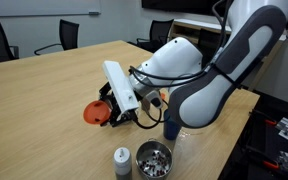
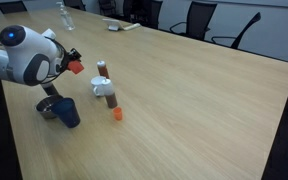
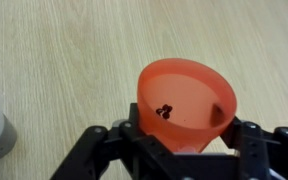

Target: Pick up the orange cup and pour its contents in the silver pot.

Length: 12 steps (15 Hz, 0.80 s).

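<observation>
So the claw is clamped tight on the orange cup, holding it tilted up off the worktop. In the wrist view you look right into the cup, and a few dark bits are inside. The silver pot stands near the worktop's edge by the arm, with a small white-topped shaker and a dark blue cup just beside it. The orange cup hangs off to one side of the pot, with bare worktop behind it.
</observation>
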Available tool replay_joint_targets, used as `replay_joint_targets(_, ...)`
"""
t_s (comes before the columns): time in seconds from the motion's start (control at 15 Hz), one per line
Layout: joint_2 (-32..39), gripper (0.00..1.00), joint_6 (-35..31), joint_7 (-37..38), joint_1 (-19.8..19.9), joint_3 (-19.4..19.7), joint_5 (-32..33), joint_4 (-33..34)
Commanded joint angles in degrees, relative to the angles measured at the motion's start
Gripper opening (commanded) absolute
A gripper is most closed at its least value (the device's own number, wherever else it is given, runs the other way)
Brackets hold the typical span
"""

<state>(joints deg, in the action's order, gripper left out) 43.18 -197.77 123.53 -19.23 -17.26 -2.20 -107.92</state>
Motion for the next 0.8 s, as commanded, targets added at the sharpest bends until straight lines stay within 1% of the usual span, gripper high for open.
replay_joint_targets(0.0, 5.0, 0.49, -0.6, -5.0, 4.5, -6.0, -2.2, 3.8)
replay_joint_targets(0.27, 12.2, 0.49, -0.5, -7.6, 9.6, -12.2, -1.1, 9.7)
replay_joint_targets(0.47, 17.5, 0.49, -0.5, -10.1, 12.4, -16.0, -0.6, 13.4)
replay_joint_targets(0.73, 23.0, 0.49, -0.6, -14.1, 15.0, -19.9, -0.3, 13.9)
